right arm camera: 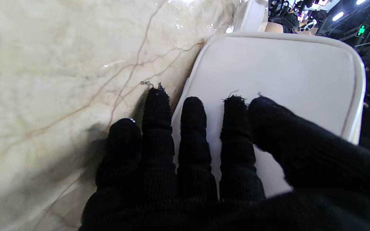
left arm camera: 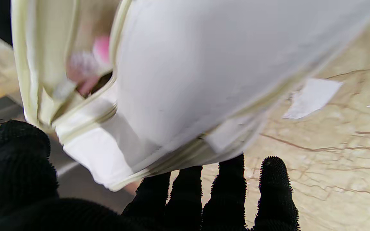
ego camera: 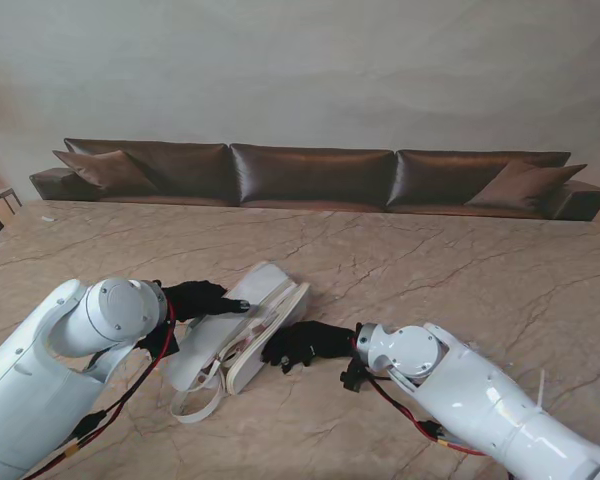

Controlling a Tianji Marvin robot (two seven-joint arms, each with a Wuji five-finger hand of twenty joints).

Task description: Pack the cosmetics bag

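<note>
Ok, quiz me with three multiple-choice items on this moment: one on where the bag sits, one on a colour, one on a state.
1. Where is the cosmetics bag in the stand view?
A. Between the two hands, near me
B. Beside the far sofa
C. At the table's right edge

2. What colour is the bag's outside?
A. Black
B. White with cream trim
C. Red

3. What is the right hand doing?
A. Hanging high over the table
B. Resting its fingers on the bag's flat side
C. Holding a bottle

Answers: 1 A, the stand view shows the bag between the left hand and the right hand. 2 B, both wrist views show white panels with cream edging. 3 B, the right wrist view shows fingers lying on the white panel.
</note>
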